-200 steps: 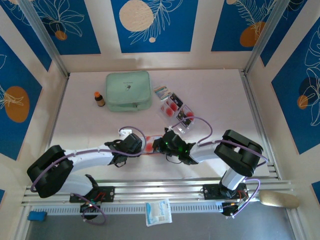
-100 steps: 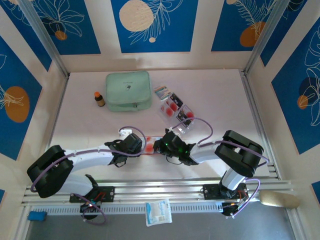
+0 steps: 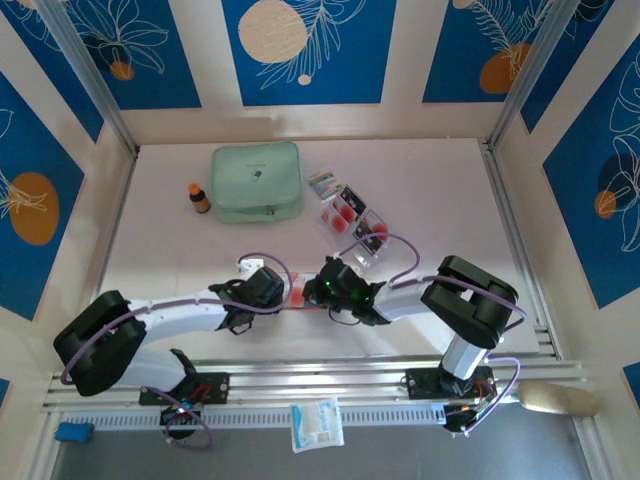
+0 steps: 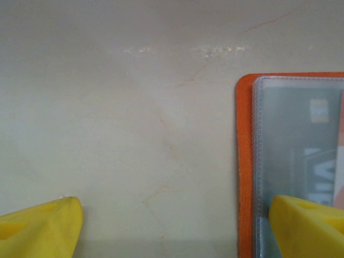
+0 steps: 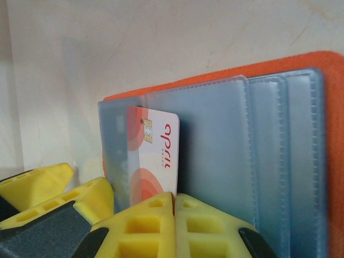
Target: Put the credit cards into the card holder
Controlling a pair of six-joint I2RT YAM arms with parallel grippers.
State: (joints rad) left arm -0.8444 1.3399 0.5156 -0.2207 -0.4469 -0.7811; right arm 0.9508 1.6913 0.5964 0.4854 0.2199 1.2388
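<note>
**Seating 1 card in its sleeve — square and slow**

Top external: both arms met over the card holder (image 3: 297,292), near the middle of the worktop (image 3: 440,190). The left pincer (image 3: 280,290) sat at its left end and the right pincer (image 3: 318,289) at its right. The other credit cards (image 3: 346,212) lay farther back, well apart from the holder.

Left wrist: the left pincer (image 4: 172,228) stood released, jaws wide. 1 finger (image 4: 306,226) lay over the corner of the holder's clear sleeve (image 4: 295,140), the other over bare worktop. Whether it pressed or only hovered could not be told.

Right wrist: the right pincer (image 5: 174,204) was clenched on 1 credit card (image 5: 156,156). Its far end stood among the sleeves of the open holder, apparently partway into the leftmost pocket.

The push looked best made straight along the card's length and flat to the sleeve, so that no corner caught the stitched edge. The left finger should bear down so the holder did not slide — and the card should be let go only once mostly covered.
</note>
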